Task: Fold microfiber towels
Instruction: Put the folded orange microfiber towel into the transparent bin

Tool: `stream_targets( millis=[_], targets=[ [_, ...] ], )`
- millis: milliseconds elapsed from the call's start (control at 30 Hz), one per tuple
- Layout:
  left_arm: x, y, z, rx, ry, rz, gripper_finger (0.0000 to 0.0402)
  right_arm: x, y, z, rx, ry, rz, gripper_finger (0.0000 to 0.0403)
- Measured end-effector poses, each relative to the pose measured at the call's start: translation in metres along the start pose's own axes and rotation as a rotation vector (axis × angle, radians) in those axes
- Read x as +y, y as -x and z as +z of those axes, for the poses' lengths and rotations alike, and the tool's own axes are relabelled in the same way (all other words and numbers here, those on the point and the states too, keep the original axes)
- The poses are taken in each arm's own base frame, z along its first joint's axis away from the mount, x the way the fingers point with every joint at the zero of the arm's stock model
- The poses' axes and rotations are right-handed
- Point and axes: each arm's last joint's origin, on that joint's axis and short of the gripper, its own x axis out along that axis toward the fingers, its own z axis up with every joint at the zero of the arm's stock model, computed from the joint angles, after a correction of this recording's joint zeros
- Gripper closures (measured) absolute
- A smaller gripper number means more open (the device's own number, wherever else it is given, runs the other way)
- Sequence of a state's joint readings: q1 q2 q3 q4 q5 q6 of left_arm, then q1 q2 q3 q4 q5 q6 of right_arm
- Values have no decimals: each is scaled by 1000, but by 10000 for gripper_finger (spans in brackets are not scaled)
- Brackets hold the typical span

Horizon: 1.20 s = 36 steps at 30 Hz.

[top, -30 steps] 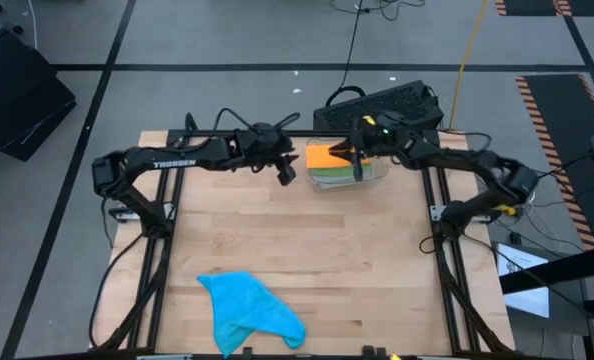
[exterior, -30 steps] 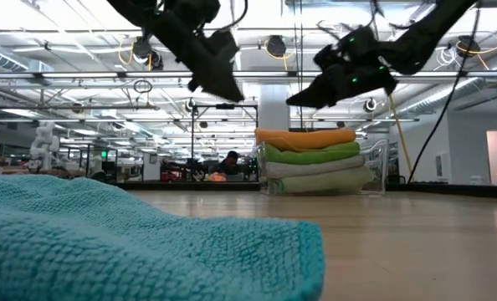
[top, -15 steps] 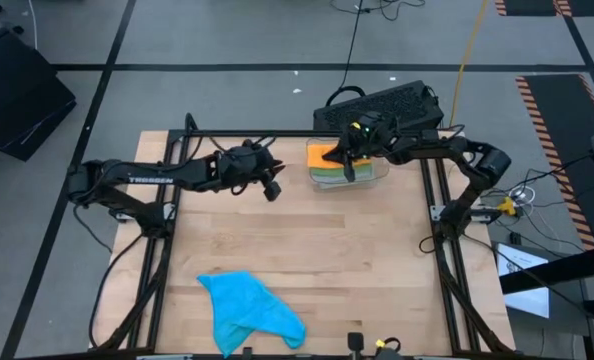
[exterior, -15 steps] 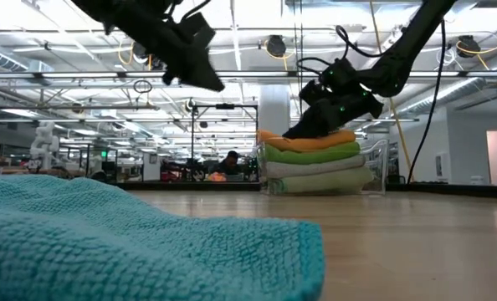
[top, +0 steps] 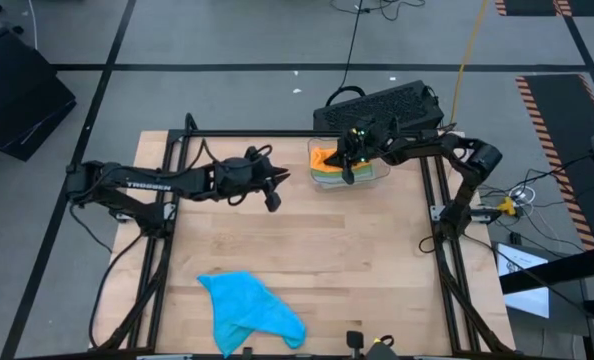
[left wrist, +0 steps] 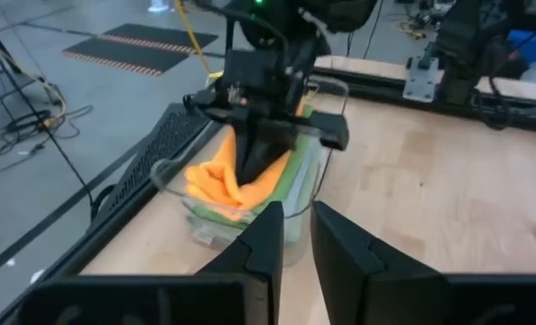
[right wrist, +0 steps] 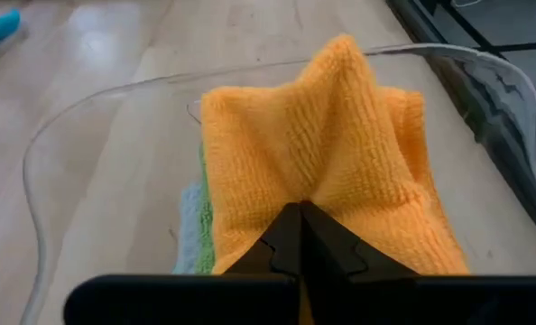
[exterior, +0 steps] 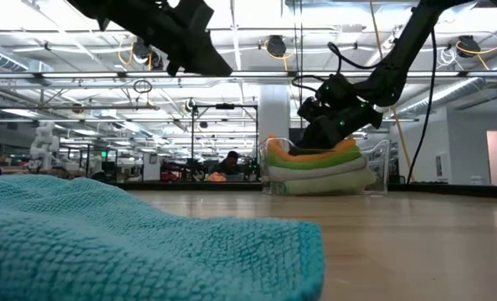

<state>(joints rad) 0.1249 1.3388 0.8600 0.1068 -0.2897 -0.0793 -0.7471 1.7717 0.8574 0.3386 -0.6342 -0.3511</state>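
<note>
The orange towel (right wrist: pixel 340 162) lies on top of the stack of folded towels (exterior: pixel 320 170) in the clear bin (right wrist: pixel 60 135) at the far edge of the table (top: pixel 357 250); my right gripper (right wrist: pixel 301 236) is pinched shut on its middle, bunching the cloth into a peak; my left gripper (left wrist: pixel 291 236) hangs above the table just beside the bin, fingers nearly together and holding nothing; the blue towel (top: pixel 247 310) lies crumpled near the front edge, well apart

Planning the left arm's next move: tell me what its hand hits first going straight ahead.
Probably the clear bin wall, with the right hand pinching the orange towel just behind; depth is uncertain.
</note>
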Motion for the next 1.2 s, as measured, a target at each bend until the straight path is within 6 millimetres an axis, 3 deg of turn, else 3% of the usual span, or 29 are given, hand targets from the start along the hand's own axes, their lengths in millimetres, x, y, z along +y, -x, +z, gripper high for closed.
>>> stream_targets(
  millis=[133,300,400,867,1200],
  targets=[
    [-6,2,0,-2,-22,-20,341,4,4,7,-10,-4,-1,403],
    [-11,3,-1,-3,-28,-35,341,10,23,32,-95,41,-25,403],
    [-12,4,1,-21,-31,-35,341,10,24,41,-171,51,-16,403],
    [-19,6,4,-54,-28,-58,341,-15,-24,21,-178,-11,-4,403],
    [-27,9,2,-49,-64,-85,341,-17,-26,15,-143,-37,0,403]
  ],
)
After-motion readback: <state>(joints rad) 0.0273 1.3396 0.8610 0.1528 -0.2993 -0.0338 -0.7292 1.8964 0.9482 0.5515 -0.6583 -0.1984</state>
